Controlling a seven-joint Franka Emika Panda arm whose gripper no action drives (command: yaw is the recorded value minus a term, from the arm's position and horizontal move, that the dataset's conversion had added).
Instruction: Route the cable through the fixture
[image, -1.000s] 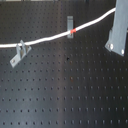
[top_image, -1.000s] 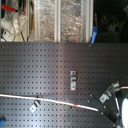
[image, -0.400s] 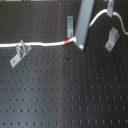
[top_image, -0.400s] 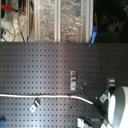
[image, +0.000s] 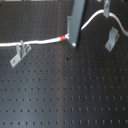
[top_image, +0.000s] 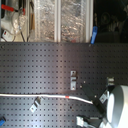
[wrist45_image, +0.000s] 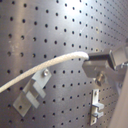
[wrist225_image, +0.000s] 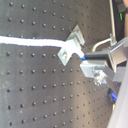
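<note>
Dragging the cable (image: 42, 42) with your gripper (wrist45_image: 95, 62) clamped on it, you pulled its red band (image: 63, 37) to the left, short of the middle fixture (image: 75, 25), nearing threading.

Soft, low-resolution frames; dim board; mild glare.

black perforated board (image: 65, 95), foil-wrapped shelving (top_image: 60, 20)

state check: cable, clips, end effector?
cable: lying across the pegboard, running over the clip at the first exterior view's left
left clip: cable passes over its upper end
middle clip: empty in the second exterior view
right clip: empty, cable arcs above
end effector: shut on cable
</note>
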